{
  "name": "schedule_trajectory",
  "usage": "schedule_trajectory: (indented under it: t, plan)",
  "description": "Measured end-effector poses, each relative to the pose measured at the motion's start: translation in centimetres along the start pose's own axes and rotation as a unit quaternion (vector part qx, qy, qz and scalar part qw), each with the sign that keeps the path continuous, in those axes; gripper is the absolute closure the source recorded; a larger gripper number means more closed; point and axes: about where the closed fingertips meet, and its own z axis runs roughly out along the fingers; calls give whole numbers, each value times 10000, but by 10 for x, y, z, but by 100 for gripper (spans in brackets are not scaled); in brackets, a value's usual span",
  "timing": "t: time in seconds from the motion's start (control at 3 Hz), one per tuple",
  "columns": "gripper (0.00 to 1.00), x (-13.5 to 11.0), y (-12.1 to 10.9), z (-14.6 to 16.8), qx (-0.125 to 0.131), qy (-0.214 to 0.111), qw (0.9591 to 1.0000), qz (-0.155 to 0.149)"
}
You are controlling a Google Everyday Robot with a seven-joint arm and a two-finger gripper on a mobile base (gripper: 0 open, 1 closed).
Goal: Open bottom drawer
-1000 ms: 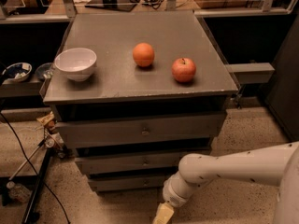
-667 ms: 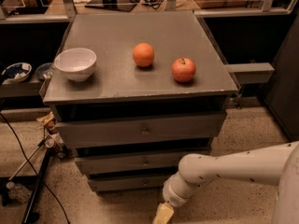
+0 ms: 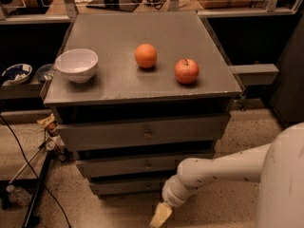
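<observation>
The grey cabinet has three drawer fronts stacked under its top. The bottom drawer [image 3: 126, 186] is the thinnest strip, low near the floor, and it looks closed, flush with the fronts above. Its right end is hidden behind my white arm [image 3: 213, 172], which reaches in from the right. My gripper [image 3: 160, 215] hangs at the lower edge of the view, just below and in front of the bottom drawer's right half, with a yellowish tip showing. It holds nothing that I can see.
On the cabinet top [image 3: 142, 89] sit a white bowl [image 3: 76, 64], an orange [image 3: 146, 55] and a red apple [image 3: 186, 71]. The middle drawer [image 3: 137, 165] and top drawer [image 3: 142, 133] are closed. Cables and a stand [image 3: 35, 194] lie on the floor at left.
</observation>
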Motion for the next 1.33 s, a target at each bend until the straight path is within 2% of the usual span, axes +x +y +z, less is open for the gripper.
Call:
schedule_trajectory:
  t: [0.33,0.67,1.0,1.33]
  plan:
    - [0,0,-17,7,265,-67,9996,117]
    - [0,-1,-19,7,304,-92,9994,128]
    - [0,0,-21,12,223,-169,9996,67]
    - [0,0,-32,37,53,-276,9996,100]
